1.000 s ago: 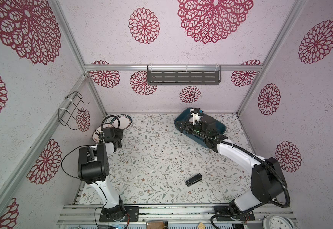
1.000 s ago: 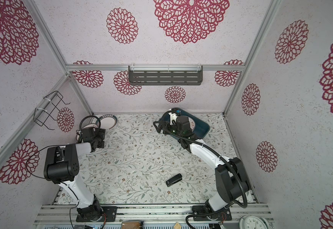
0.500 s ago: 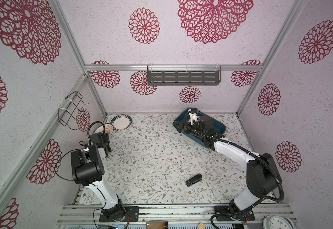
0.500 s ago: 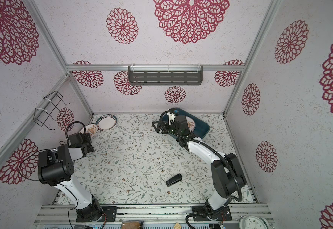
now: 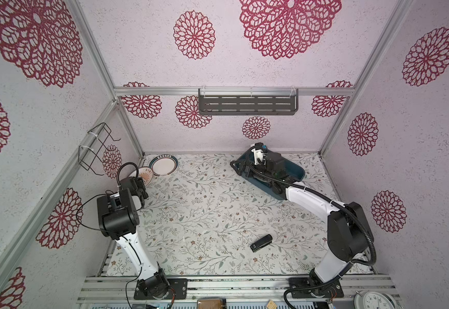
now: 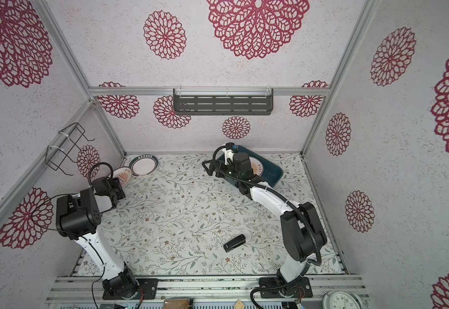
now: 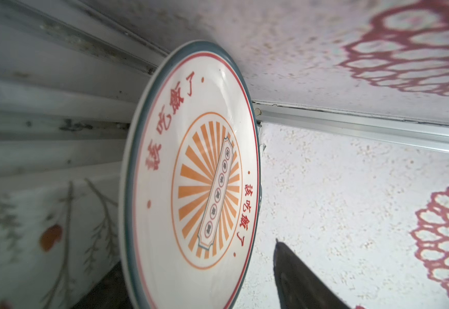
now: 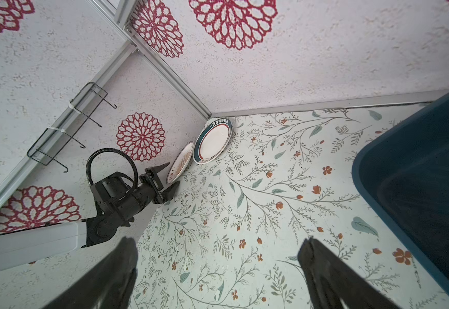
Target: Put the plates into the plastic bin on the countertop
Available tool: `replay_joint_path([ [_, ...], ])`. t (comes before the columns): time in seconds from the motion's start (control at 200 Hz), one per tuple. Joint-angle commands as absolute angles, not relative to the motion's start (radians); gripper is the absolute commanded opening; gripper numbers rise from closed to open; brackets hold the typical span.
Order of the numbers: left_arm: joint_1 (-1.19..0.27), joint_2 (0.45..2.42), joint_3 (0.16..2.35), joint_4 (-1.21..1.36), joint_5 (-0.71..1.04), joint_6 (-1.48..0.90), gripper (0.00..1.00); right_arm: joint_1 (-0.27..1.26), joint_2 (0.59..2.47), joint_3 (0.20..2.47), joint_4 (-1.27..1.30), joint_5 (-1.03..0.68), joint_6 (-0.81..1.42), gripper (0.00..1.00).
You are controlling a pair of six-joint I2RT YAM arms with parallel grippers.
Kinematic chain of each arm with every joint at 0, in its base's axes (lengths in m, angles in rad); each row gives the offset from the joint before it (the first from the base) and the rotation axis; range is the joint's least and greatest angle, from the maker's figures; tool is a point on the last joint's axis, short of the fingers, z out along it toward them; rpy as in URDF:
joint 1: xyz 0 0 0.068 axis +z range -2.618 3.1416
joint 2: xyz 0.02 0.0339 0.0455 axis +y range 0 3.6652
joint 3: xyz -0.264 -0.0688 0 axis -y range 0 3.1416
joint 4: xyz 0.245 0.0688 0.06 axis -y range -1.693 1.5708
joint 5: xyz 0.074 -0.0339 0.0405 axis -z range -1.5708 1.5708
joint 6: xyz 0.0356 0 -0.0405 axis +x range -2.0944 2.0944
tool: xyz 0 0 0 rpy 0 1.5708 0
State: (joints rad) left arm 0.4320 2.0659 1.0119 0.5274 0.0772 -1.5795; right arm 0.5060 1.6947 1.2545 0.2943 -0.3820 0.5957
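Note:
A white plate with an orange sunburst centre leans tilted against the left wall. My left gripper straddles its near edge, jaws open, with a gap showing between the rim and one finger. A teal-rimmed plate leans in the back left corner beside it. The teal plastic bin stands at the back right, with a sunburst plate inside. My right gripper hangs open and empty over the countertop, just off the bin's left end.
A small black object lies on the countertop toward the front. A grey slotted shelf hangs on the back wall and a wire rack on the left wall. A clock sits beyond the front rail.
My left arm has swung toward the left wall and its jaws have narrowed around the sunburst plate's edge. My right gripper has barely moved, staying at the bin's left end.

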Motion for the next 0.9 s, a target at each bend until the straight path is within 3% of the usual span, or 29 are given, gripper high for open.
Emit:
replay_joint_path([
  [0.0, 0.437, 2.113, 1.003, 0.486, 0.059, -1.616, 0.67, 0.507, 1.696, 1.294, 0.322, -0.390, 0.600, 0.99],
  [0.155, 0.437, 2.136, 1.015, 0.502, 0.056, -1.617, 0.57, 0.506, 1.709, 1.310, 0.309, -0.381, 0.601, 0.99],
  [0.34, 0.436, 2.169, 1.011, 0.552, 0.061, -1.651, 0.29, 0.507, 1.719, 1.327, 0.294, -0.375, 0.601, 0.99],
  [0.53, 0.437, 2.163, 0.992, 0.572, 0.059, -1.657, 0.10, 0.507, 1.712, 1.323, 0.288, -0.356, 0.604, 0.99],
  [0.771, 0.437, 2.140, 0.973, 0.575, 0.053, -1.655, 0.00, 0.506, 1.713, 1.324, 0.290, -0.354, 0.608, 0.99],
  [0.896, 0.437, 2.130, 0.966, 0.581, 0.048, -1.649, 0.00, 0.507, 1.702, 1.316, 0.289, -0.349, 0.608, 0.99],
])
